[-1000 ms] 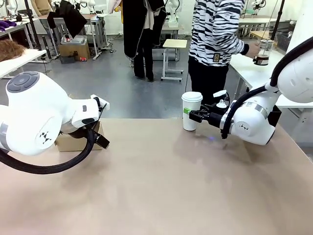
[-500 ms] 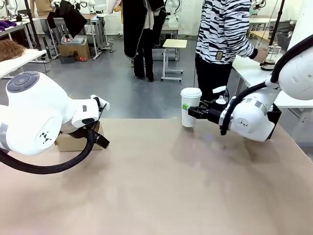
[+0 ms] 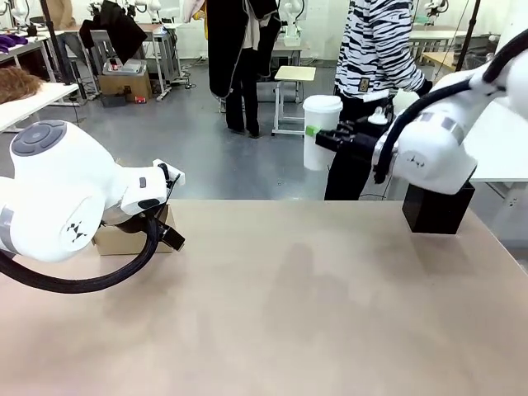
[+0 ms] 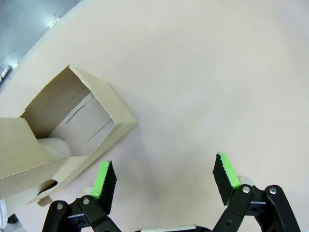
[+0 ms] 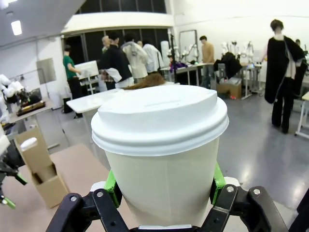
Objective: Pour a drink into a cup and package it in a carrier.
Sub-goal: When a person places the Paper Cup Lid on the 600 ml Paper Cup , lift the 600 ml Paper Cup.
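My right gripper [image 3: 318, 139] is shut on the cup [image 3: 321, 132], a tall white paper cup with a white lid, and holds it upright well above the table's far edge. In the right wrist view the cup [image 5: 161, 145] stands between the green pads [image 5: 112, 188]. The carrier [image 4: 63, 130], a brown cardboard box with its top open, lies on the table at the left, just beyond my left gripper [image 4: 164, 176], which is open with nothing in it. My left arm hides most of the carrier [image 3: 124, 240] in the front view. The drink is out of view.
A black box [image 3: 437, 211] stands at the table's far right, under my right arm. A person in a striped top [image 3: 375, 49] stands beyond the far edge. The brown tabletop [image 3: 289, 305] lies bare across the middle and front.
My right gripper has lifted the cup off the table, up and slightly away. The person has shifted right, and the press pot has passed out of sight. The left arm has not moved.
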